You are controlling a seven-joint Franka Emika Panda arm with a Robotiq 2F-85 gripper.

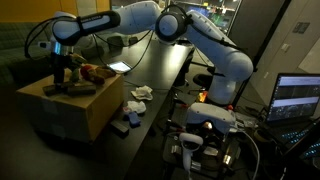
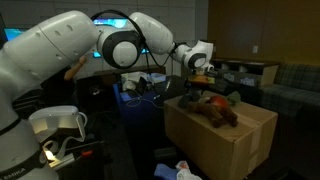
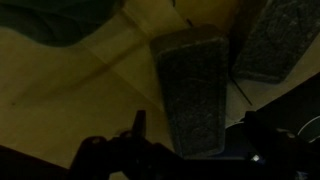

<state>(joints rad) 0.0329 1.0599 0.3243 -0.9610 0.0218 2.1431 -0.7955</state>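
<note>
My gripper point(image 1: 62, 74) hangs over the top of a cardboard box point(image 1: 75, 108), which shows in both exterior views point(image 2: 225, 140). In the wrist view its two dark fingers point(image 3: 195, 135) stand apart on either side of a grey speckled block point(image 3: 192, 95) lying on the box top, and do not touch it. A second grey speckled block point(image 3: 272, 42) lies just beside the first. The gripper is open and holds nothing. A brown soft object point(image 2: 216, 113) and small orange and red items point(image 2: 205, 98) also lie on the box near the gripper point(image 2: 199, 78).
The box stands on a long dark table point(image 1: 150, 70). Crumpled white paper point(image 1: 141, 93) and small items lie on the table next to it. A laptop point(image 1: 296, 98) and cabled equipment point(image 1: 205, 125) stand near the robot base. A sofa point(image 2: 285, 85) is behind the box.
</note>
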